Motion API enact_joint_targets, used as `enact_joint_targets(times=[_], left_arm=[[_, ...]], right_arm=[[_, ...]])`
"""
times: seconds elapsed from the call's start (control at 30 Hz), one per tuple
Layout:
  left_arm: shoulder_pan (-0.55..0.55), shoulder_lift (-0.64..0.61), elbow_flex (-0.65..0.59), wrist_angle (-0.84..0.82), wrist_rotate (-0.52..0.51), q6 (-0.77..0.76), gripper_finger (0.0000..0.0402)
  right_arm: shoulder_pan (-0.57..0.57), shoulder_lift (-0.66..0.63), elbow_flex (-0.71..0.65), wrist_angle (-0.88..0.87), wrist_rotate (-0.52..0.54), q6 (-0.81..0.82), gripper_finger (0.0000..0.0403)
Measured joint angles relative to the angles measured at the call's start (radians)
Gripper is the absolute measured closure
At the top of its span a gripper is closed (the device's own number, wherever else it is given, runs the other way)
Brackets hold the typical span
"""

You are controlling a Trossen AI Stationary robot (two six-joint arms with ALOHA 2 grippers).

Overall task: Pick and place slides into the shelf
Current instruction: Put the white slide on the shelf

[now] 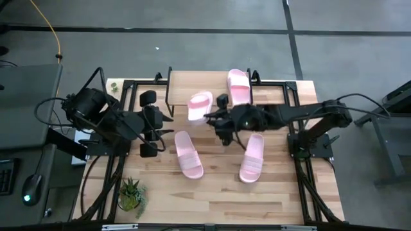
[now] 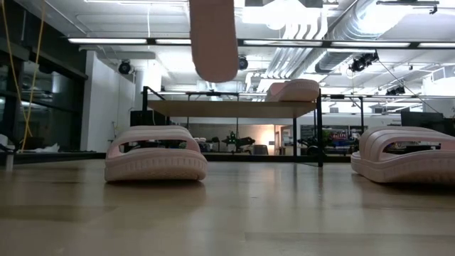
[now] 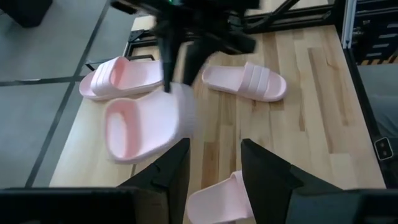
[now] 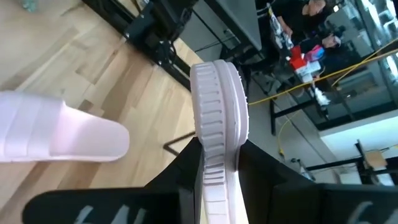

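Right claw (image 1: 207,117) is clenched on 1 pale pink slide (image 1: 200,106), held up off the tabletop (image 1: 218,192) just in front of the shelf (image 1: 180,80). In the right wrist view the ribbed sole edge of this held slide (image 4: 217,118) stands on edge between the 2 dark fingers (image 4: 186,168). In the low view the same slide (image 2: 213,39) hangs from the top of the picture, above the level of the shelf plank (image 2: 231,107).

Second slide (image 1: 239,86) lies on the shelf top, toward its right end; in the low view it sits on the plank (image 2: 293,90).

Third slide (image 1: 188,154) lies flat on the tabletop, left of centre, nearer than the right claw. Fourth slide (image 1: 252,158) lies flat on the tabletop to its right, the 2 well apart. Both show in the low view as the left slide (image 2: 156,154) and the right slide (image 2: 407,155), soles down.

Left claw (image 1: 164,125) hovers at the left side of the tabletop, pointing toward the centre, fingers (image 3: 171,171) parted and grasping nothing; the third slide's end (image 3: 221,199) shows on the tabletop between them in the left wrist view.

Small potted plant (image 1: 131,192) stands at the near left corner of the tabletop.
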Motion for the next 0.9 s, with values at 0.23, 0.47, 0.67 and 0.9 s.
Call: enact_joint_targets(times=[0.23, 0.47, 0.67, 0.9], left_arm=[[0.0, -0.008, 0.0, 0.0, 0.013, 0.0, 0.0275], [0.0, -0.01, 0.0, 0.0, 0.027, 0.008, 0.0275], [0.0, -0.01, 0.0, 0.0, 0.035, 0.011, 0.0275], [0.0, -0.01, 0.0, 0.0, 0.035, 0.023, 0.0275]], right_arm=[[-0.129, -0.012, 0.0, -0.032, -0.101, -0.005, 0.0348], [-0.246, -0.012, 0.0, -0.064, -0.187, -0.008, 0.0348], [-0.339, -0.012, 0.0, -0.09, -0.244, -0.032, 0.0348], [-0.438, -0.012, 0.0, -0.097, -0.313, -0.057, 0.0348]])
